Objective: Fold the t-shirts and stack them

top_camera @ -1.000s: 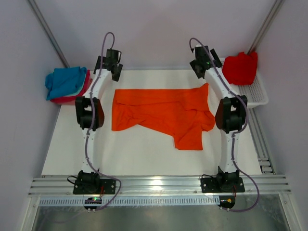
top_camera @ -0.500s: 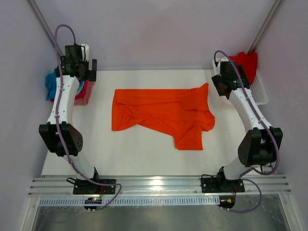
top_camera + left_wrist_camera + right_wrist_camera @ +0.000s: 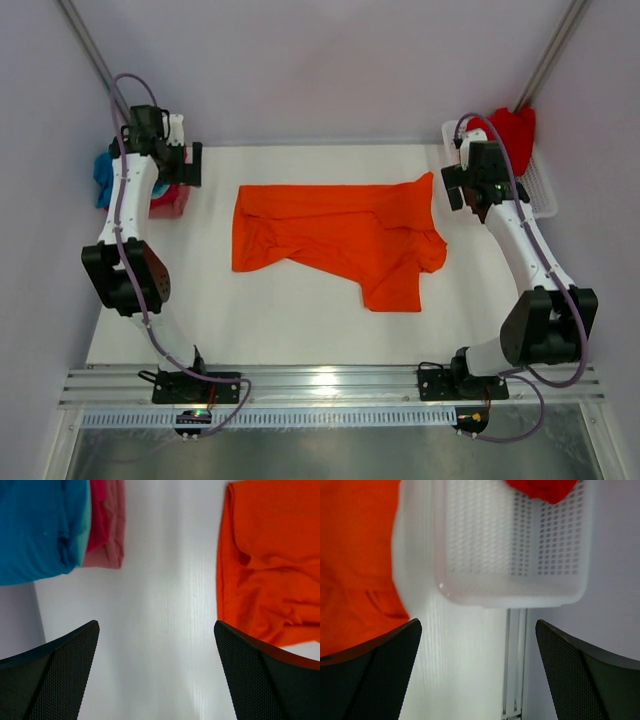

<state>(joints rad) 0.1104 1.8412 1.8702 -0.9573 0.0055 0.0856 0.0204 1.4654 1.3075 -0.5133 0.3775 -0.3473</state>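
Seen from above, the orange t-shirt (image 3: 335, 240) lies spread at the centre of the white counter (image 3: 280, 320). Its long axis runs left to right across the frame, and one flap trails toward the lower right. Past its two far corners I have both hands spread and empty. The left hand (image 3: 157, 670) sits off the shirt's upper left; the right hand (image 3: 477, 670) is nearer, just beside the upper right corner. Farthest back, folded blue and pink shirts (image 3: 104, 180) sit upper left, and a red shirt (image 3: 510, 130) tops the mesh basket (image 3: 540, 190) upper right.

White table (image 3: 300, 320) bears a spread orange t-shirt (image 3: 340, 235), folded shirts (image 3: 104, 176) far left, mesh basket (image 3: 537, 192) far right.
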